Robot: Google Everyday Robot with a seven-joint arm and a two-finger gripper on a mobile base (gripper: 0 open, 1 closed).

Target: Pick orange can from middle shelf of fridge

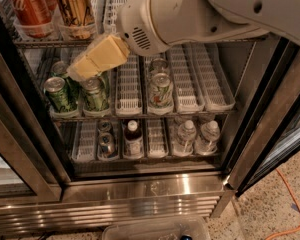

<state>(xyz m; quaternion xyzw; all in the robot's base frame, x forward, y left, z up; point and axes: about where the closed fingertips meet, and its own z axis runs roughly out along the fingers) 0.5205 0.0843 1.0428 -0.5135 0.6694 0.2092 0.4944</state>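
Nearest the camera, a clear plastic bin (pixel 155 229) sits at the bottom edge on speckled terrazzo floor (pixel 270 214), with a thin orange cable (pixel 290 204) at lower right. Behind it is the large stainless-steel fridge (pixel 140 194) with ribbed base grille and open dark-framed glass door. Bottom wire rack: clear water bottles (pixel 197 134), one dark brown bottle (pixel 133 136), small cans. Rack above it: green cans (pixel 60 94) at left, pale can (pixel 161 90) in centre lane, white slotted trays. The white robot arm (pixel 190 14) reaches in from upper right; its tan gripper (pixel 77 71) hangs just above the green cans, below the top shelf (pixel 50 43); cannot tell how its jaws stand. Farthest back, on that shelf at top left, the shiny copper-orange can with brown markings (pixel 75 6) stands upright just right of the red Coca-Cola can (pixel 30 9), untouched, top cropped.
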